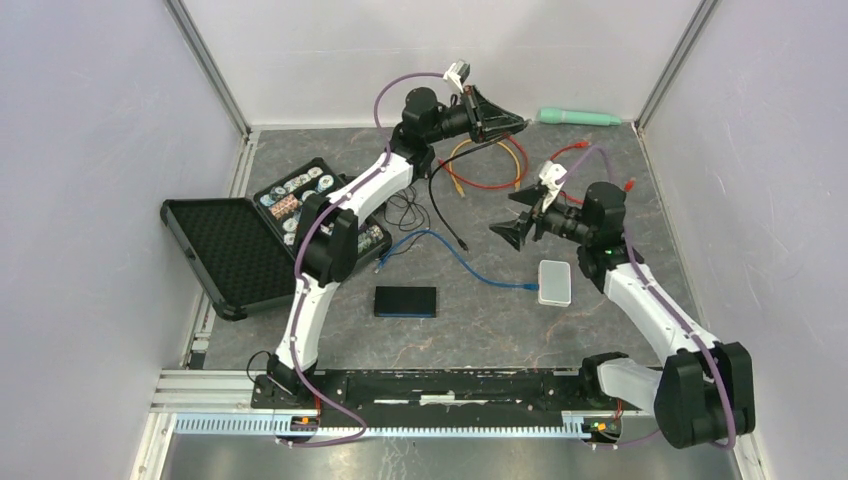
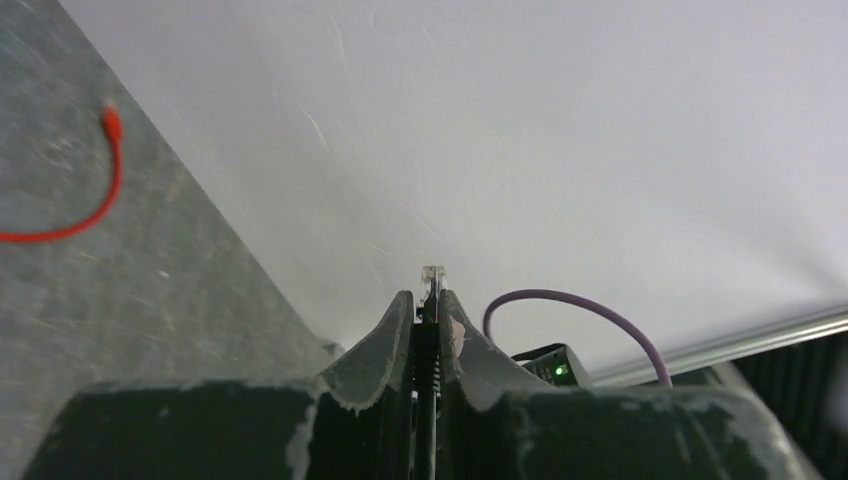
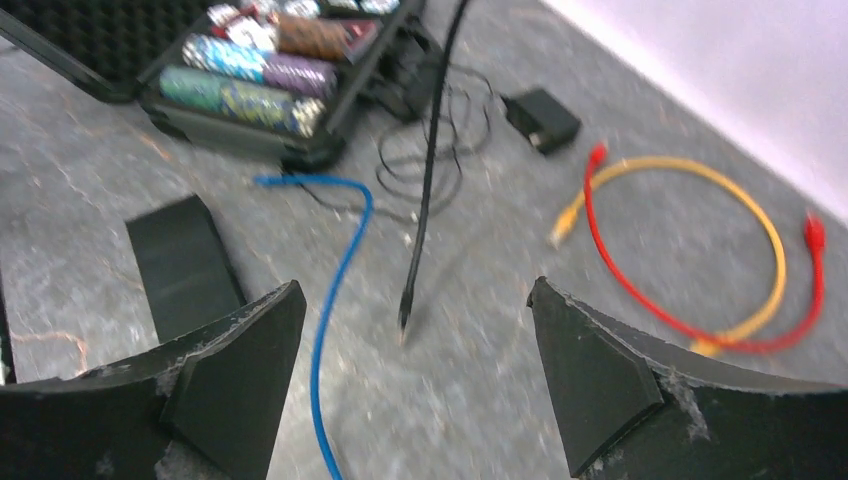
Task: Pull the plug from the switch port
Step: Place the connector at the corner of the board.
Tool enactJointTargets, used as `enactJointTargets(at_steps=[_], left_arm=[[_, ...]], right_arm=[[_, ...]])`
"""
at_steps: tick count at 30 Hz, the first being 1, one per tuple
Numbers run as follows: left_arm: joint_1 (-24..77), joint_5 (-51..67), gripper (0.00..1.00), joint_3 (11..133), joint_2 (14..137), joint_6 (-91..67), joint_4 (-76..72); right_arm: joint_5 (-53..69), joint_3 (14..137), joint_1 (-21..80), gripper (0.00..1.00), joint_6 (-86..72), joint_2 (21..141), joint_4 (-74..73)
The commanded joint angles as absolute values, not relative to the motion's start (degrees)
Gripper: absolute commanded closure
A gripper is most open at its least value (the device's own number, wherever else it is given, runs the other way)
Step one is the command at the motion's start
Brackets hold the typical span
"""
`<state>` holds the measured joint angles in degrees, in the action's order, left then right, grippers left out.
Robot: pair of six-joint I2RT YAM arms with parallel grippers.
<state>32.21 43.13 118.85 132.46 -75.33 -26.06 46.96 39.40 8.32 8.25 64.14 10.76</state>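
My left gripper (image 1: 522,124) is raised near the back wall and shut on a black cable (image 1: 440,170). The cable's clear plug (image 2: 432,277) sticks out just past the fingertips of that gripper (image 2: 426,297). The cable hangs down to a free end (image 3: 404,318) just above the table. The white switch (image 1: 554,282) lies on the table at the right, and a blue cable (image 1: 470,268) runs into its left side. My right gripper (image 1: 508,213) hovers open and holds nothing, above and left of the switch. Between its fingers (image 3: 415,290) I see the black cable's end and the blue cable (image 3: 345,250).
An open black case (image 1: 225,250) with poker chips (image 1: 300,200) sits at the left. A flat black box (image 1: 405,301) lies in the near middle. Red and yellow cables (image 1: 490,170) loop at the back beside a small black adapter (image 3: 540,118). A teal cylinder (image 1: 580,117) lies along the back wall.
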Motion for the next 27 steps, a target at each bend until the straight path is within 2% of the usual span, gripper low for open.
enactJointTargets(at_steps=[1, 11, 27], left_arm=[[32.4, 40.6, 0.98, 113.8, 125.2, -91.5, -40.2], [32.9, 37.7, 0.98, 106.5, 123.5, -101.2, -46.0], [33.5, 37.2, 0.98, 103.5, 121.2, -105.3, -48.4]], right_arm=[[43.2, 39.9, 14.0, 0.10, -1.6, 67.8, 27.6], [38.5, 38.0, 19.9, 0.10, 4.1, 74.2, 27.8], [25.4, 42.8, 28.4, 0.13, 10.8, 87.3, 25.4]])
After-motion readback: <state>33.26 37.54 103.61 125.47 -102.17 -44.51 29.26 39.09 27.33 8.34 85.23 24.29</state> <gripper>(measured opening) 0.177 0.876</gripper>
